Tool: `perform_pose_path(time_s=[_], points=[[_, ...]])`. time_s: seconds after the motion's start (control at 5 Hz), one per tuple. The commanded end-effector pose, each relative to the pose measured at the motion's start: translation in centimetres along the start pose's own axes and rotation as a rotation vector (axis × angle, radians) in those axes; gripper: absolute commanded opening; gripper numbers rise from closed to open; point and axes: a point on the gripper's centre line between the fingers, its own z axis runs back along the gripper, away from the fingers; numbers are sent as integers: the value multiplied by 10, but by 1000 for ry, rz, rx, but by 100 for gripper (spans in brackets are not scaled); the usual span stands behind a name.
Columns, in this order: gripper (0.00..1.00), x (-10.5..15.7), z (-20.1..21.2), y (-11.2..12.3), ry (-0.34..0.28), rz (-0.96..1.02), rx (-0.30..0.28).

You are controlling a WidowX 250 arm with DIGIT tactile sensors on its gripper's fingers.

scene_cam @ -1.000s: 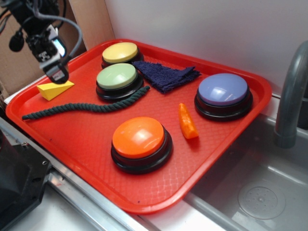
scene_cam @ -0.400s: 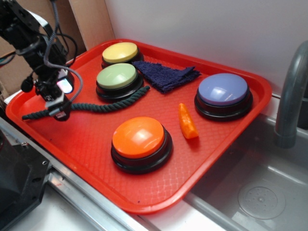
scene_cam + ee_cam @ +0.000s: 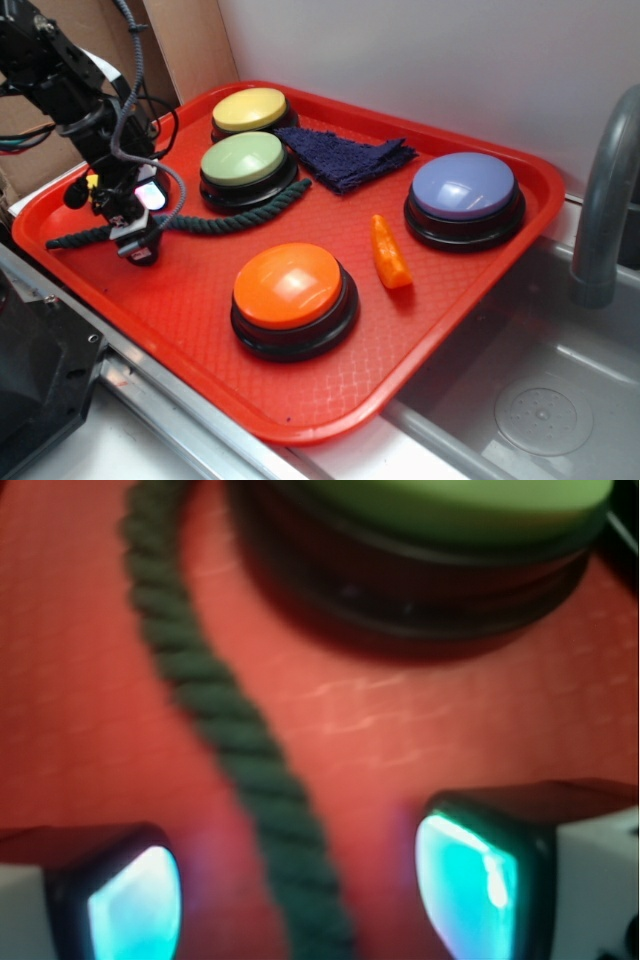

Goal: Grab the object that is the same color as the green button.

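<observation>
Most of the approach looks done to us, but the grasp itself is not made. The green rope (image 3: 210, 222) lies limp on the red tray (image 3: 480, 290), which sits on the counter (image 3: 180, 440). One end of the rope curls against the black base of the green button (image 3: 243, 160), and the other reaches toward the tray's left edge. Our end effector (image 3: 138, 243) is low over the left part of the rope. In the wrist view the rope (image 3: 240, 750) runs between the two fingers (image 3: 470, 865), with red tray showing on both sides, so the jaws stand released and nothing is gripped. We judge that what is left is to clench on the rope and lift it.
</observation>
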Motion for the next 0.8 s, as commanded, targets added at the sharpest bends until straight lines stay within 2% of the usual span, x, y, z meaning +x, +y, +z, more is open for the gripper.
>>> perform_pose_path(time_s=[0.0, 0.6], points=[[0, 5, 4, -3, 34, -52, 29], [0, 6, -2, -4, 54, -48, 39]])
